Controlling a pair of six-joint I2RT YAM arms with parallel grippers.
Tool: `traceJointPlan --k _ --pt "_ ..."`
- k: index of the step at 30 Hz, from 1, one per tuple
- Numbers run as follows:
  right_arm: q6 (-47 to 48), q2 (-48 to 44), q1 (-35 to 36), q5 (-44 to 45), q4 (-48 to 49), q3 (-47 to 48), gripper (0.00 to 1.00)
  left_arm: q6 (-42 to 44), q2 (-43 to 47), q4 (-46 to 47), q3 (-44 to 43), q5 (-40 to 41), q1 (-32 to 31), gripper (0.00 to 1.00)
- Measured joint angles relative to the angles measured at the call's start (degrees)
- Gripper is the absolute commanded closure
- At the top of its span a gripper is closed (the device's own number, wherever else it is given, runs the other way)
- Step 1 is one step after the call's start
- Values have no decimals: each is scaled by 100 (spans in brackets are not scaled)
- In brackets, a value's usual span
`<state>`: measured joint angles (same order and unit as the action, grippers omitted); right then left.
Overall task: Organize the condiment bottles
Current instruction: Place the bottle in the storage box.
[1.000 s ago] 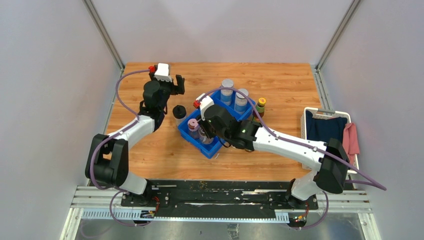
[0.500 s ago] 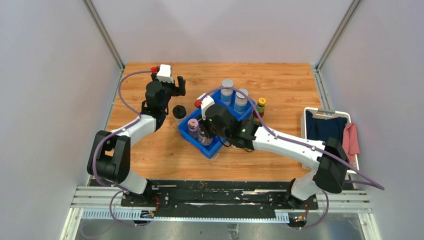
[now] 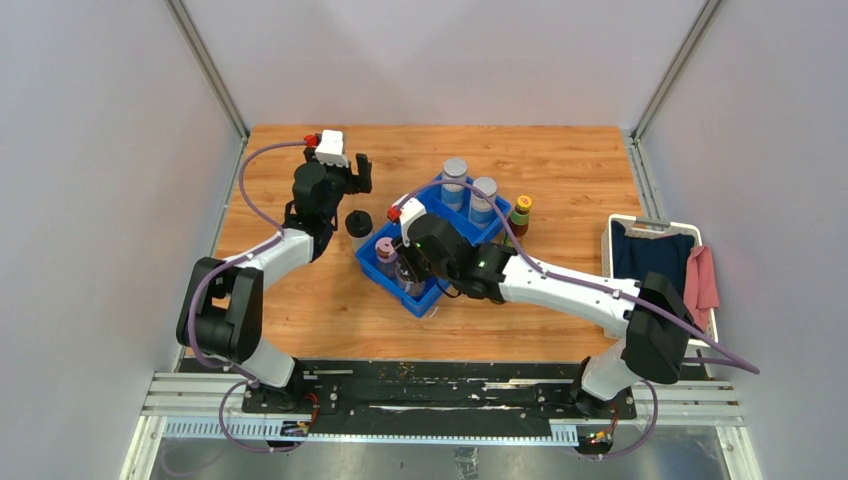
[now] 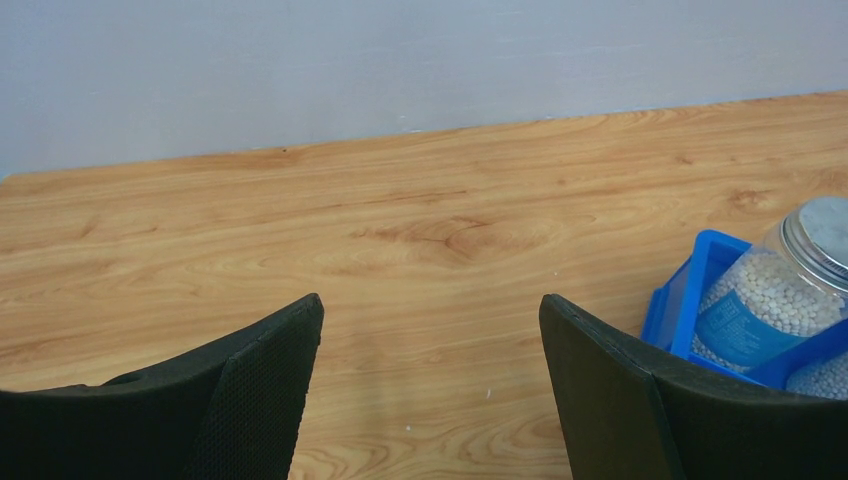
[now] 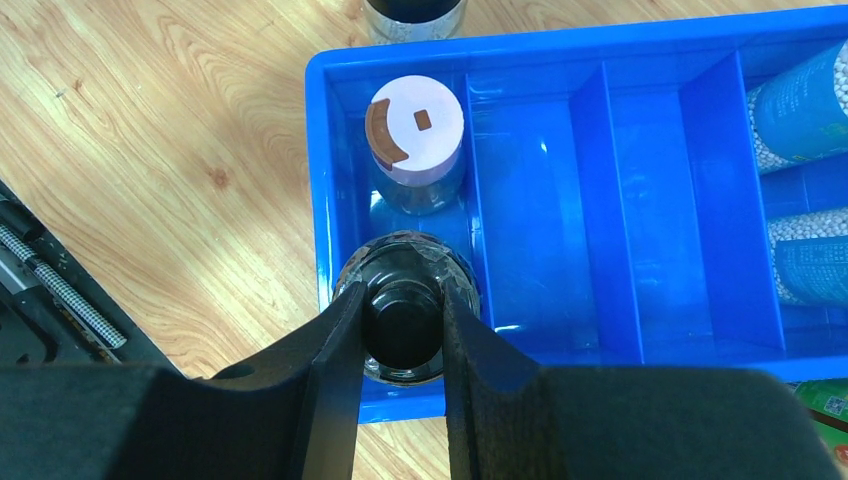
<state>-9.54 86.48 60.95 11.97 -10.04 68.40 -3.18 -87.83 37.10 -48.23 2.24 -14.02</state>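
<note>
The right pincer, closed on the black-capped bottle in the blue tray's end cell beside the pink-lidded jar, should, I think, lower straight before releasing, while the left pincer hangs wide outside the tray.

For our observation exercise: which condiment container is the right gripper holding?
The clear round bottle with the small black cap, in the end compartment of the blue plastic tray, beside the pink-lidded jar. Only it is pinched by the right gripper.

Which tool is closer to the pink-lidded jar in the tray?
Right. The right tool clamps a bottle beside that jar; the left tool hovers over table outside the tray.
</note>
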Motion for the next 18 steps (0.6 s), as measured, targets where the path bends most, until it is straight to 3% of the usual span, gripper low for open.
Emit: traceJointPlan --k 18 --pt "2 243 0 -37 155 -247 100 -2 -133 13 -22 42 0 14"
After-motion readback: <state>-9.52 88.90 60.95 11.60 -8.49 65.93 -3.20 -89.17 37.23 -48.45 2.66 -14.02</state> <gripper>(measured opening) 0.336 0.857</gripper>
